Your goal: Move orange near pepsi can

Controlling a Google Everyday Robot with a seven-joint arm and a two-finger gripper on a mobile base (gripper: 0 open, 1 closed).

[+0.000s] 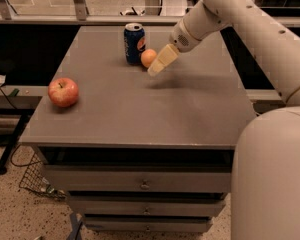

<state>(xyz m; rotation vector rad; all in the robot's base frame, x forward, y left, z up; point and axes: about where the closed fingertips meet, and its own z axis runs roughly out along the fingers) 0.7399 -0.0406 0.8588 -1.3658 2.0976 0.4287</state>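
- Far left of the grey flat-topped table (pixel 140 114): one round red apple (pixel 63 92), near the left edge, well apart from everything else.
- Back centre: one upright dark blue pepsi can (pixel 134 44) with a silver top, logo facing front-right.
- Just beside the can, at its front-right: one small round orange (pixel 148 58), resting on the tabletop. Cannot tell whether fruit and can touch.
- Next right: one cream-coloured gripper (pixel 155 70), angled down and to the left, its tip low over the table just in front of the orange. Gripping nothing; wide or narrow: cannot tell from this angle.
- Key relation: the orange lies against the gripper's upper left side, between it and the can; the gripper's long axis runs diagonally from upper right to lower left.
- Right: one white arm (pixel 225 14) reaching in over the table's far right corner.
- Judgement: the orange already sits near the can; what remains looks like backing away up and right without nudging the fruit.
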